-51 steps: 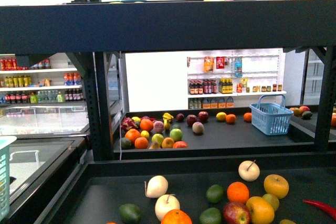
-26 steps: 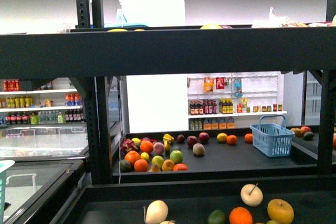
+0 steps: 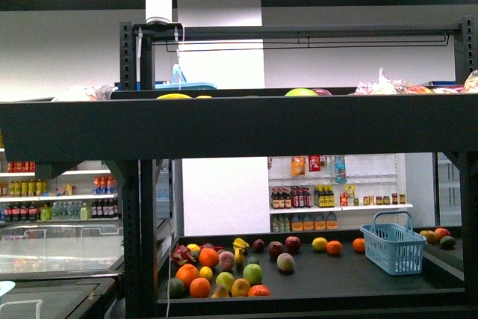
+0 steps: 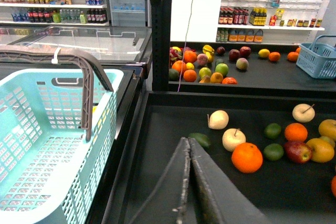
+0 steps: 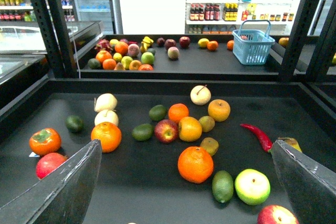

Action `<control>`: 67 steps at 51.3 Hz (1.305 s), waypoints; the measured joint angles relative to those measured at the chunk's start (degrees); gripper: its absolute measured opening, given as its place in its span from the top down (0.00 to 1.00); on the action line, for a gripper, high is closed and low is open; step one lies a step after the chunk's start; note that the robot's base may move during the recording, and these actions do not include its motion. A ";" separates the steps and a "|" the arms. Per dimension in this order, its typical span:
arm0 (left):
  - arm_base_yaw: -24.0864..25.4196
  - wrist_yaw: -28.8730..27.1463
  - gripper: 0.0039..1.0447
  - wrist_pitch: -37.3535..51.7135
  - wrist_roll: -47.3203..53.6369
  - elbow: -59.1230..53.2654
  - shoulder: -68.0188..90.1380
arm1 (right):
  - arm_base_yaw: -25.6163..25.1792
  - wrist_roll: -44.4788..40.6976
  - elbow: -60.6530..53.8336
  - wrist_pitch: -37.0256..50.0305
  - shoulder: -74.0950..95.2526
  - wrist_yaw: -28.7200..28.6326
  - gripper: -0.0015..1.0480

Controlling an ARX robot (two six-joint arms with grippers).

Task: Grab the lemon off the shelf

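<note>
Lemon point(image 3: 173, 95) not yet picked from the shelf point(image 3: 224, 128).

We take the yellow curve showing over the top board to be it, mostly hidden. Our left tool point(image 4: 188, 142) is pressed together, empty; our right tool point(image 5: 185, 144) is spread wide over the lower bench point(image 5: 147, 187). Reach, grasp and lift remain.

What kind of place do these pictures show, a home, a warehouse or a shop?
Most likely a grocery shop, or a mock-up of one. Loose fruit lies on the black shelf trays, white wall shelves hold rows of bottles, and shopping baskets stand about, such as the blue basket.
</note>
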 joint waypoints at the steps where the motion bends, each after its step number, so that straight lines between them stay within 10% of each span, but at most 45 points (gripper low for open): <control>1: 0.74 0.70 0.98 0.13 0.26 -0.70 -0.46 | 0.00 0.00 0.00 0.00 0.00 0.00 0.07; 15: 14.97 14.05 0.98 1.95 0.37 -8.55 -6.25 | 0.00 0.00 0.00 0.00 0.00 0.00 0.07; 67: 15.50 15.06 0.98 3.72 0.42 -16.92 -13.40 | 0.00 0.00 0.00 0.00 0.00 0.00 0.07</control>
